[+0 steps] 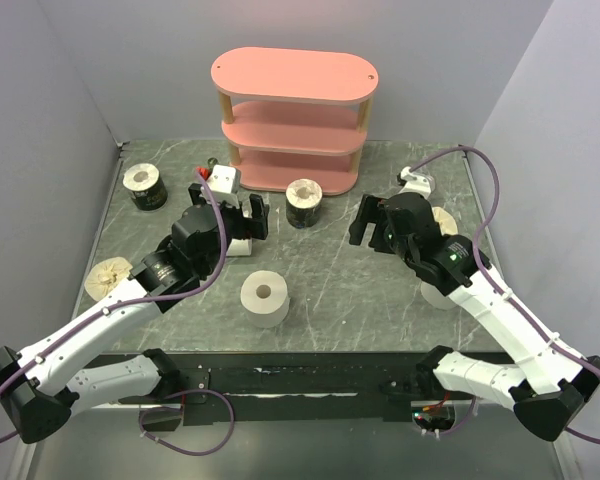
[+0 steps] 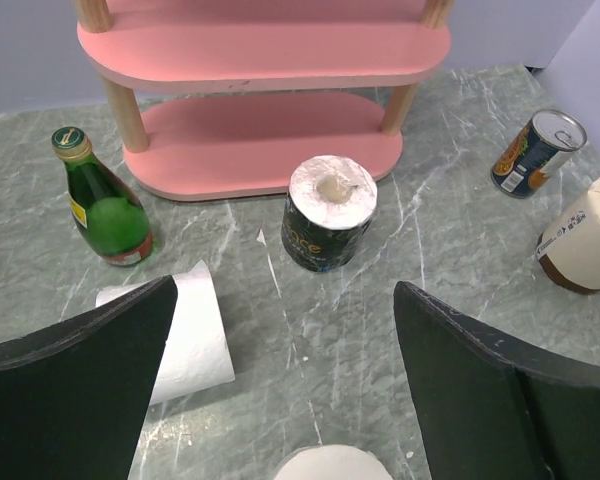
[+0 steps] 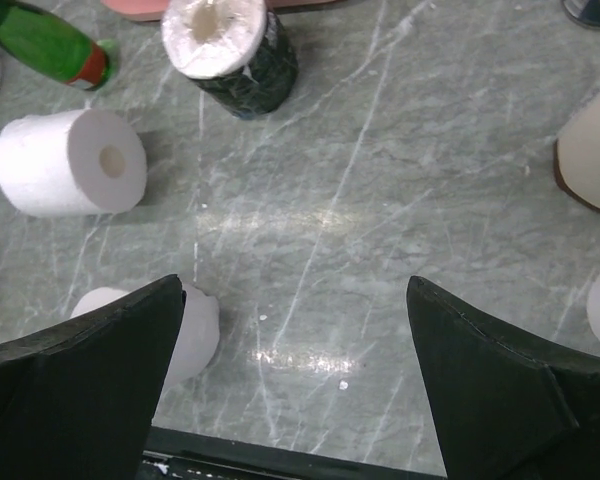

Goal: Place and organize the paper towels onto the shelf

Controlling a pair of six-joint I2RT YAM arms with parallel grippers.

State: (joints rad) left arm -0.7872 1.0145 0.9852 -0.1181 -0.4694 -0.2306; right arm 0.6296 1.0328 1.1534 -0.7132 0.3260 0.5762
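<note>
Your left gripper (image 2: pixel 285 300) is wide open and empty, with the dark-banded roll (image 2: pixel 328 215) upright just ahead between the jaws and the shelf (image 2: pixel 250 150) beyond it. Shift slightly right to centre, straddle the roll low, then close gently.

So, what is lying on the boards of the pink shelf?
Nothing that I can see. The top board of the shelf is bare, and the front parts of the two lower boards hold nothing. Their back parts are covered by the boards above, so I cannot tell there.
</note>
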